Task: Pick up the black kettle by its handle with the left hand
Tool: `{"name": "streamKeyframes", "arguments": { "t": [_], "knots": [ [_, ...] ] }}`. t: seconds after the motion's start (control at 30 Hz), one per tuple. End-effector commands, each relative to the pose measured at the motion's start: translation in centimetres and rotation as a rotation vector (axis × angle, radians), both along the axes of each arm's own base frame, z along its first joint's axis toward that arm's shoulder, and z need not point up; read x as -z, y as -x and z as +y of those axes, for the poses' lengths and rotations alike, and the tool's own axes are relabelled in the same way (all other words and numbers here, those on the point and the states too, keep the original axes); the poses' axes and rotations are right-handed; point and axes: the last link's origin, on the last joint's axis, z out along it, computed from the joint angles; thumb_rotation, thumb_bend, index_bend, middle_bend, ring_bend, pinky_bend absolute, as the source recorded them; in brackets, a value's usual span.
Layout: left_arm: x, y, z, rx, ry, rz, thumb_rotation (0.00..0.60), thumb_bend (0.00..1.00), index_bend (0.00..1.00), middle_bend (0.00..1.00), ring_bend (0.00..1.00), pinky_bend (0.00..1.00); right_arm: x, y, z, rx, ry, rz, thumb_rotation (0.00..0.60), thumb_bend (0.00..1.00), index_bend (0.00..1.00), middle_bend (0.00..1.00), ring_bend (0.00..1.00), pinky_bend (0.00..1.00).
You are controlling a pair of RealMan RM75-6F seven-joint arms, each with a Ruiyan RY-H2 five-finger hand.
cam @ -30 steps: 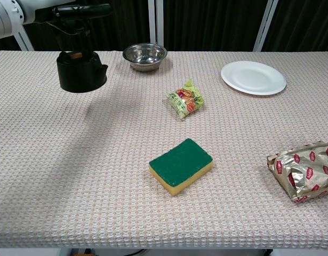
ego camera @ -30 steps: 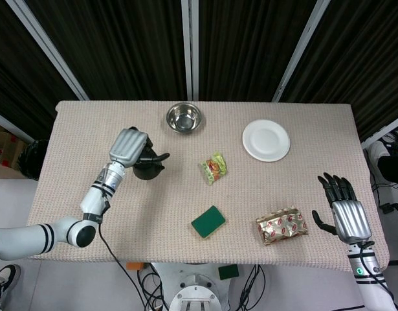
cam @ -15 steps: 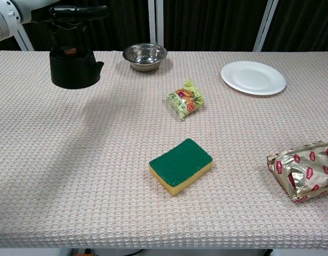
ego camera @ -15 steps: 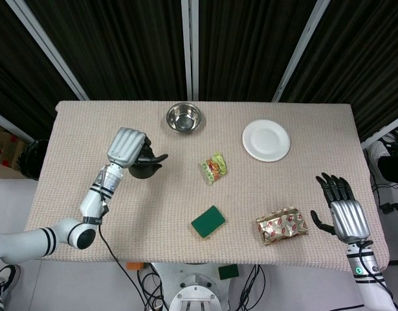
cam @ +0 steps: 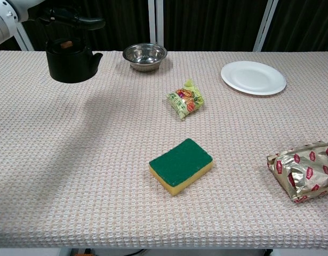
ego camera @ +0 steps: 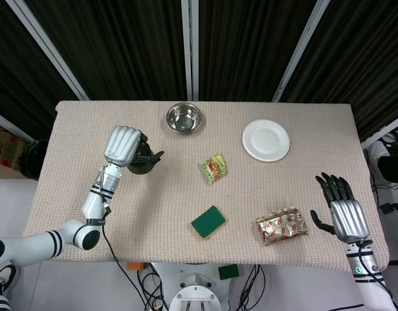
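The left hand grips the black kettle by its handle, lifted near the table's far left edge. The right hand, fingers spread, holds nothing at the right edge. One bowl, plate, sponge (mid-table), two snack packets.

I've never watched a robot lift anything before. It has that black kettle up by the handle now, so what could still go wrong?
The black kettle hangs from its handle in the left hand, so it might swing or tip and slip from the fingers. The steel bowl stands close beside it, so a sideways drift could knock it. How firmly the handle is held is hidden.
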Motion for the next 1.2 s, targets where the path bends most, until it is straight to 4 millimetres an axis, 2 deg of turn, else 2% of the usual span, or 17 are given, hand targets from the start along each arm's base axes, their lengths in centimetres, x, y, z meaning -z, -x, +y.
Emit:
{"name": "streamKeyframes", "arguments": {
  "t": [0.03,0.17,0.3,0.4,0.53,0.67,0.97,1.2],
  "knots": [
    [0.13,0.18,0.04,-0.001,-0.005,-0.017,0.298,0.16,1.00,1.00,1.00,0.75,0.01,0.00,0.00,0.000,0.000,0.001,0.550,0.37,0.00,0.00,0.00,0.00],
    [0.25,0.38,0.11,0.001,-0.004,-0.025,0.342,0.21,1.00,1.00,1.00,0.76,0.01,0.02,-0.03,0.001,0.002,0.001,0.552,0.37,0.00,0.00,0.00,0.00],
    [0.24,0.41,0.16,0.005,-0.007,-0.041,0.452,0.24,1.00,1.00,1.00,0.76,0.07,0.02,-0.03,0.001,-0.001,0.001,0.551,0.37,0.00,0.00,0.00,0.00],
    [0.18,0.38,0.15,0.010,-0.008,-0.051,0.500,0.26,1.00,1.00,1.00,0.76,0.12,0.02,-0.05,0.002,-0.004,0.001,0.552,0.37,0.00,0.00,0.00,0.00],
    [0.12,0.40,0.15,0.013,-0.010,-0.060,0.521,0.31,1.00,1.00,1.00,0.77,0.12,0.01,-0.04,0.001,-0.003,0.001,0.551,0.37,0.00,0.00,0.00,0.00],
    [0.08,0.41,0.17,0.013,-0.010,-0.062,0.529,0.31,1.00,1.00,1.00,0.77,0.11,0.03,-0.05,0.002,-0.003,0.000,0.551,0.37,0.00,0.00,0.00,0.00],
    [0.13,0.45,0.18,0.014,-0.014,-0.062,0.592,0.32,1.00,1.00,1.00,0.78,0.15,0.09,-0.09,0.005,-0.006,0.002,0.551,0.37,0.00,0.00,0.00,0.00],
    [0.25,0.61,0.20,0.045,-0.049,-0.016,0.600,0.33,1.00,1.00,1.00,0.78,0.15,0.13,-0.14,0.008,-0.006,0.003,0.553,0.37,0.00,0.00,0.00,0.00]
  ]
}}
